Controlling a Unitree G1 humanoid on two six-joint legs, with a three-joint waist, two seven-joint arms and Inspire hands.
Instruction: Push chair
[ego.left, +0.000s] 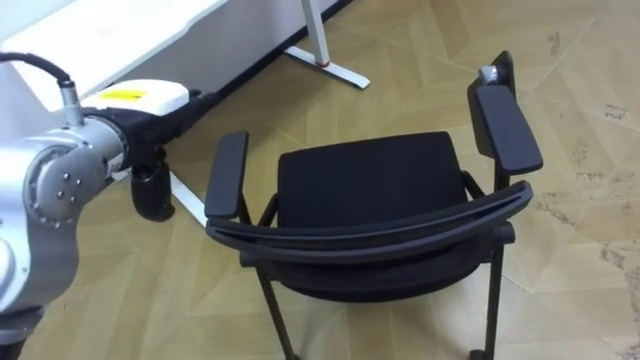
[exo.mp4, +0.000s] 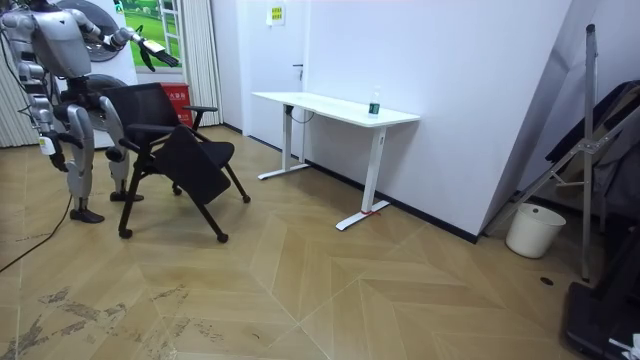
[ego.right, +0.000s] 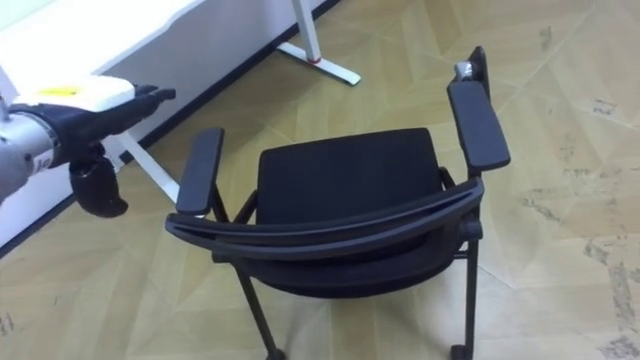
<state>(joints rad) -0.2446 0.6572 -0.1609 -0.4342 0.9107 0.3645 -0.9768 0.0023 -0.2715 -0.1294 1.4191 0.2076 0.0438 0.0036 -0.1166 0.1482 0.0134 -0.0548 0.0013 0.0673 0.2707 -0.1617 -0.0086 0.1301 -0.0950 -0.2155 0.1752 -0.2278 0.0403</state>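
A black chair (ego.left: 365, 180) with armrests stands right in front of me, its curved backrest (ego.left: 380, 225) nearest me and its seat facing away. My left hand (ego.left: 160, 105) is held out above and to the left of the chair's left armrest (ego.left: 228, 175), fingers straight and open, touching nothing. In the room view I stand behind the chair (exo.mp4: 170, 140) with my left arm raised forward, while my right hand (exo.mp4: 47, 147) hangs low at my side.
A white desk (ego.left: 110, 40) stands to the front left, its leg and foot (ego.left: 325, 65) on the wooden floor just beyond the chair. The desk (exo.mp4: 335, 105) lies along the far wall. A white bucket (exo.mp4: 528, 230) and a leaning rack (exo.mp4: 590, 150) are at the room view's right.
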